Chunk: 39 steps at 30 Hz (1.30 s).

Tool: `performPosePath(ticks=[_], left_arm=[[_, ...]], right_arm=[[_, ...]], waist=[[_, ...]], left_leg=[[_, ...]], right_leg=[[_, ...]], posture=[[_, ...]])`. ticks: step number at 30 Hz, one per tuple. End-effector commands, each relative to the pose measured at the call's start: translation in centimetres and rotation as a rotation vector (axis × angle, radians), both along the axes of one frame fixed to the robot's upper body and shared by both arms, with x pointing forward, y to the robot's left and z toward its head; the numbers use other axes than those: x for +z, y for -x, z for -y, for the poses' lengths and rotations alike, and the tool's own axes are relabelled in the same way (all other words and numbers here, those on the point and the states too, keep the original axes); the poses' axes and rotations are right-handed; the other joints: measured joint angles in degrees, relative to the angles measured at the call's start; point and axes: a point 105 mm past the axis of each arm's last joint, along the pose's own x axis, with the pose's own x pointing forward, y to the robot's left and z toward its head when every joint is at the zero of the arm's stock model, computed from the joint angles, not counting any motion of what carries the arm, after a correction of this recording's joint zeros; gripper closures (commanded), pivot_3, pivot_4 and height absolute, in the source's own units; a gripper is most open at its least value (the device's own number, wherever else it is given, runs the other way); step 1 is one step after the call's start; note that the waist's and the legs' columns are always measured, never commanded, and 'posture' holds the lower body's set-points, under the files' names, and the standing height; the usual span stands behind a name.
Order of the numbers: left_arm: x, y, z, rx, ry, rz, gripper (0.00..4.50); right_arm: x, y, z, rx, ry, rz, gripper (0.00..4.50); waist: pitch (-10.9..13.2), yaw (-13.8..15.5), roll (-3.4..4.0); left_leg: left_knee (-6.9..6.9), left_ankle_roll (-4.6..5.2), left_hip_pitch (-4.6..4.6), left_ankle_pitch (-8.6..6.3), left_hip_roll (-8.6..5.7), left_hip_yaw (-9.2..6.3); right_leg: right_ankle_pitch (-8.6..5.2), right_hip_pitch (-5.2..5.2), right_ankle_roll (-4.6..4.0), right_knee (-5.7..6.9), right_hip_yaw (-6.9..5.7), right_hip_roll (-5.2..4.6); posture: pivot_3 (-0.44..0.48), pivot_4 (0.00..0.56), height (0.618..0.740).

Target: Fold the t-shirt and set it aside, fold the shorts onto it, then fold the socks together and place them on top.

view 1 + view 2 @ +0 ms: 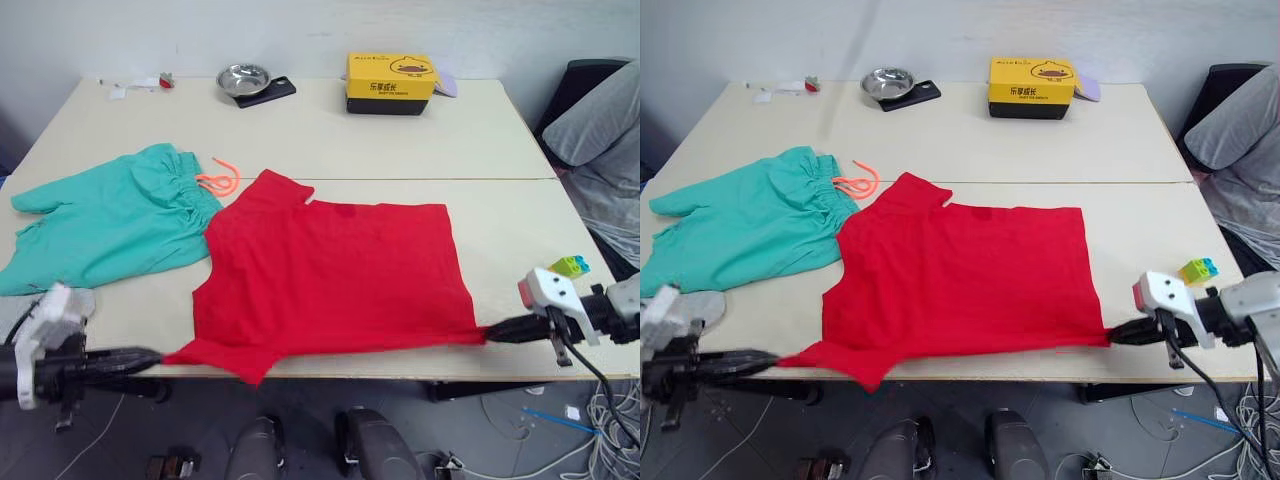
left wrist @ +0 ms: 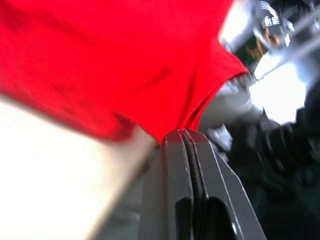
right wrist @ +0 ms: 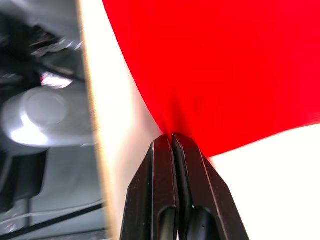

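I hold the t-shirt (image 1: 330,275) by both near corners: left gripper (image 1: 158,355) and right gripper (image 1: 487,334) clenched on the cloth. This keeps the near edge taut for folding; the shorts (image 1: 110,215) wait far left on the desk (image 1: 420,140).

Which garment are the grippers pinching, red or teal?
The red t-shirt. Left gripper and right gripper each clamp a near corner; the teal shorts lie untouched beside it.
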Motion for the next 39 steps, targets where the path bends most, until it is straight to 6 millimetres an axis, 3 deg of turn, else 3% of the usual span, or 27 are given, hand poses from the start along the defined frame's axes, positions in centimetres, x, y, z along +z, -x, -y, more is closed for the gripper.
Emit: performPosePath(ticks=[1,5,20,23,26,30,34,36,39], left_arm=[[0.7,-1.9,0.0,0.049,0.038,0.056,4.50],[0.5,-4.0,0.3,0.070,0.031,0.119,4.50],[-1.5,-7.1,0.1,0.138,-0.044,0.205,4.50],[-1.5,-7.7,0.1,0.159,-0.033,0.242,4.50],[-1.4,-8.4,0.1,0.203,-0.012,0.283,4.50],[-1.7,-8.7,-0.4,0.257,-0.048,0.327,3.64],[-0.7,-7.4,-0.9,0.229,-0.079,0.427,2.32],[-0.2,-6.0,0.2,0.137,-0.078,0.481,1.65],[-1.4,-3.3,2.8,-0.069,-0.138,0.470,0.74]], right_arm=[[0.5,-1.0,-0.2,-0.019,-0.029,0.000,4.45],[1.2,-2.3,-0.6,-0.039,-0.053,0.020,4.45],[0.8,-4.6,-2.3,-0.119,-0.091,0.071,4.45],[1.5,-5.1,-2.6,-0.146,-0.130,0.115,3.86],[1.8,-5.1,-2.3,-0.162,-0.130,0.142,2.83],[3.0,-5.1,-1.6,-0.173,-0.139,0.249,1.43],[5.5,-4.1,-2.5,-0.080,-0.235,0.455,0.00],[5.1,-2.6,-3.2,-0.008,-0.235,0.450,0.00],[3.6,-0.5,-4.4,0.075,-0.232,0.387,0.00]], waist=[[0.00,0.03,0.00],[0.02,-0.03,0.03],[0.02,0.03,0.03],[0.02,0.01,0.04],[0.02,0.14,0.04],[0.02,0.21,0.03],[0.03,-0.10,0.02],[0.03,-0.03,0.01],[0.03,0.14,0.01]], left_leg=[[0.00,0.01,-0.01,0.00,0.00,0.00],[-0.02,0.02,-0.03,0.01,-0.01,0.02],[-0.05,-0.03,-0.10,-0.02,0.02,0.04],[-0.06,-0.03,-0.10,-0.02,0.02,0.04],[-0.06,-0.02,-0.12,-0.01,0.02,0.04],[-0.04,-0.02,-0.13,-0.01,0.01,0.04],[-0.03,-0.01,-0.13,-0.01,0.01,0.07],[-0.07,-0.02,-0.12,-0.01,0.02,0.08],[-0.05,-0.04,-0.10,-0.05,0.01,0.07]], right_leg=[[0.01,0.00,0.02,0.00,0.00,0.00],[0.41,-0.02,0.75,0.00,0.01,-0.01],[0.41,-0.12,0.75,0.01,-0.01,0.01],[0.41,-0.12,0.76,0.02,0.00,0.00],[0.41,-0.13,0.77,0.03,-0.02,0.02],[0.42,-0.12,0.82,0.03,-0.01,0.03],[0.42,-0.11,0.89,0.03,0.00,0.06],[0.38,-0.11,0.96,0.03,0.01,0.06],[0.33,-0.04,1.04,0.02,0.01,0.04]], posture=[[0.000,0.150,0.740],[0.000,0.150,0.740],[0.000,0.150,0.740],[0.000,0.150,0.740],[0.000,0.150,0.740],[0.000,0.150,0.740],[0.000,0.150,0.740],[0.000,0.150,0.740],[0.000,0.150,0.740]])
